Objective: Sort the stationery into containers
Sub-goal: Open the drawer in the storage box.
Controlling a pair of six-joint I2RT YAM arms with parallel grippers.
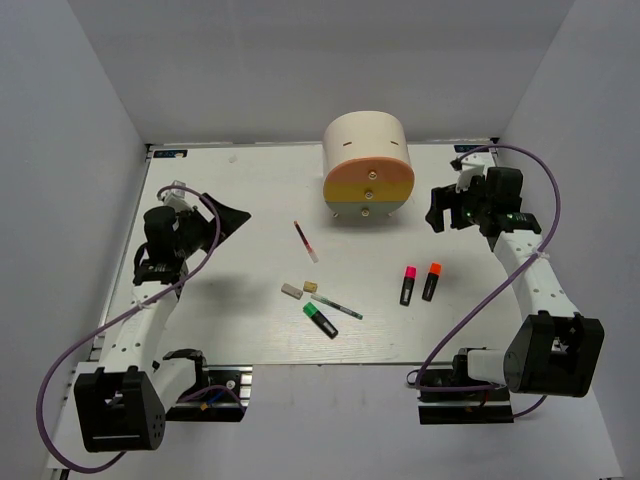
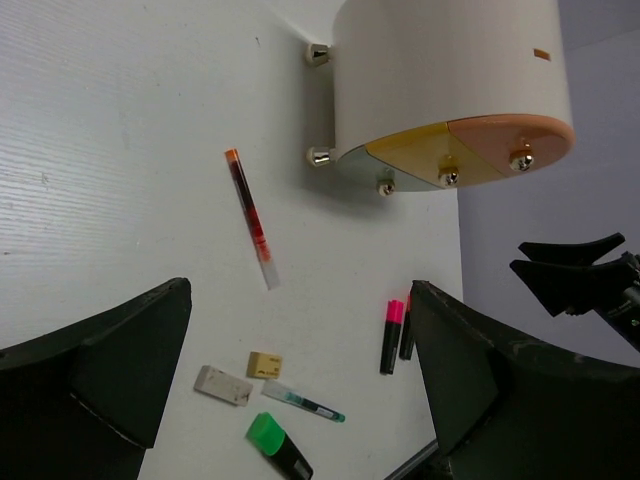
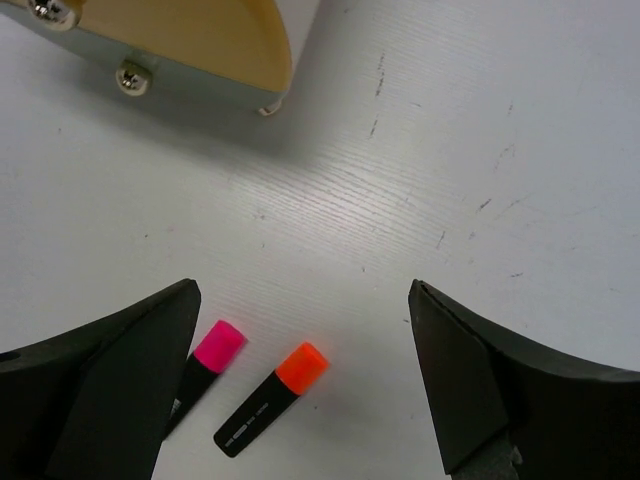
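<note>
The cream half-cylinder unit (image 1: 366, 148) stands at the back centre, its orange drawer (image 1: 370, 178) and yellow drawer (image 1: 368, 199) shut. On the table lie the red-white pen (image 1: 306, 241), grey eraser (image 1: 291, 291), tan eraser (image 1: 311, 287), teal pen (image 1: 337, 307), green highlighter (image 1: 320, 320), pink highlighter (image 1: 408, 285) and orange highlighter (image 1: 431, 281). My left gripper (image 1: 230, 218) is open and empty, left of the pen (image 2: 250, 215). My right gripper (image 1: 447, 214) is open and empty, above and behind the pink (image 3: 205, 365) and orange (image 3: 272, 398) highlighters.
The unit (image 2: 450, 80) rests on small metal feet (image 2: 318, 54). Grey walls enclose the table on the left, back and right. The arm bases (image 1: 200, 385) sit at the near edge, with purple cables looping beside them.
</note>
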